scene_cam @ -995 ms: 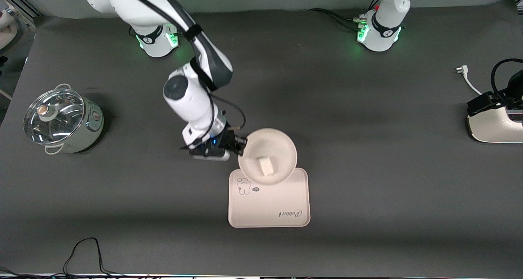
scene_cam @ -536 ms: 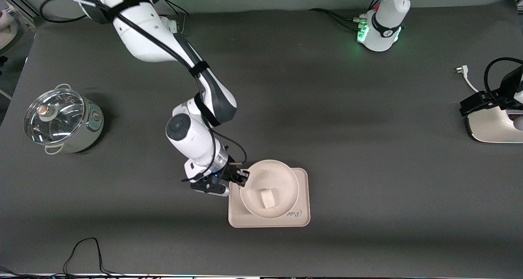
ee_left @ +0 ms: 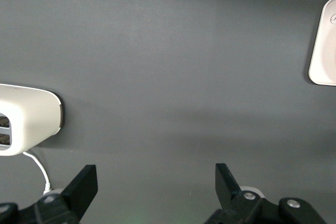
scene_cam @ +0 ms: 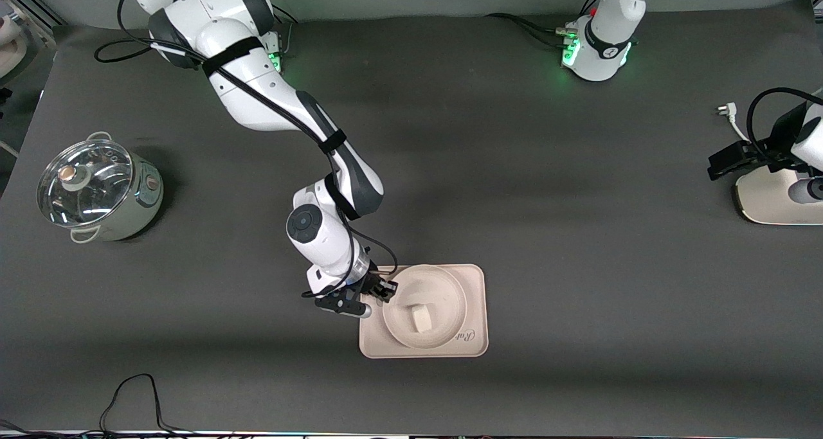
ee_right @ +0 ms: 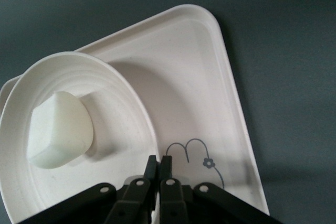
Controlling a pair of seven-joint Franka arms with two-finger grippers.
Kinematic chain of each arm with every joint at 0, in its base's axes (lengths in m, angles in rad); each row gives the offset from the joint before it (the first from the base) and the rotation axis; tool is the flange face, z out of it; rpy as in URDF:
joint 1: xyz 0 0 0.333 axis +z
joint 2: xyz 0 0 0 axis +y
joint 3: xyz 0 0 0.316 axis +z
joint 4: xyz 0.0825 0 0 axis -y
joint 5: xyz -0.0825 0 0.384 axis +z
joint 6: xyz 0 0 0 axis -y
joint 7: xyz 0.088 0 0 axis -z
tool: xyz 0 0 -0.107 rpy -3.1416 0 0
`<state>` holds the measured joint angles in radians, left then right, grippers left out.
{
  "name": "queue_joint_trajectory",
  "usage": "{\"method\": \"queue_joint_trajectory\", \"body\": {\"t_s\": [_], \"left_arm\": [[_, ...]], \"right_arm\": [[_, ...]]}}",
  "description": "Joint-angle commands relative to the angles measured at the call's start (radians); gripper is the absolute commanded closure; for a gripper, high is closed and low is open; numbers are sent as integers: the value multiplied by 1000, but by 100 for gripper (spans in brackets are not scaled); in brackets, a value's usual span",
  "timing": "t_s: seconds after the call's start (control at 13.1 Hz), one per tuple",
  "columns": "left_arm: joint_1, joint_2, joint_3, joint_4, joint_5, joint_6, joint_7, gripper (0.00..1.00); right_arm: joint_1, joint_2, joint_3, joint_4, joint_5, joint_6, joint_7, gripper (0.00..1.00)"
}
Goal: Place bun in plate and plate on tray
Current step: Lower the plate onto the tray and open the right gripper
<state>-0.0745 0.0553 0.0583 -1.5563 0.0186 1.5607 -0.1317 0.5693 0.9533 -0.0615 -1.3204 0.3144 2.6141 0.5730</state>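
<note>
The round cream plate [scene_cam: 438,283] is over the rectangular tray [scene_cam: 474,283], within its outline. The off-white bun [scene_cam: 421,319] lies in the plate. My right gripper [scene_cam: 386,290] is shut on the plate's rim at the side toward the right arm's end. In the right wrist view its fingertips [ee_right: 158,162] pinch the rim of the plate [ee_right: 105,65], which tilts a little above the tray [ee_right: 195,72], with the bun [ee_right: 60,129] inside. My left gripper [scene_cam: 730,158] waits, open and empty [ee_left: 156,184], over the left arm's end of the table.
A steel pot with a glass lid [scene_cam: 96,191] stands at the right arm's end. A white appliance [scene_cam: 771,198] with a cord and plug [scene_cam: 726,111] sits at the left arm's end, also in the left wrist view [ee_left: 26,119]. A black cable [scene_cam: 135,394] lies nearest the front camera.
My right gripper has carried the plate with the bun toward the front camera and lowered it over the tray. My left arm has shifted a little over the appliance.
</note>
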Motion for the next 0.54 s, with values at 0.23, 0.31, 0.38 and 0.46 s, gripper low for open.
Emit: {"method": "queue_joint_trajectory", "body": {"t_s": [0.23, 0.31, 0.38, 0.46], "left_arm": [[-1, 8, 6, 32, -6, -31, 9, 0], [2, 8, 6, 32, -6, -31, 11, 0], [1, 8, 6, 32, -8, -30, 7, 0], [-1, 9, 6, 32, -8, -28, 6, 0]], "right_arm": [[1, 24, 5, 33, 32, 12, -9, 10], [1, 16, 3, 33, 31, 11, -15, 0], [-3, 7, 3, 29, 31, -6, -15, 0], [-3, -14, 2, 18, 29, -38, -16, 0]]}}
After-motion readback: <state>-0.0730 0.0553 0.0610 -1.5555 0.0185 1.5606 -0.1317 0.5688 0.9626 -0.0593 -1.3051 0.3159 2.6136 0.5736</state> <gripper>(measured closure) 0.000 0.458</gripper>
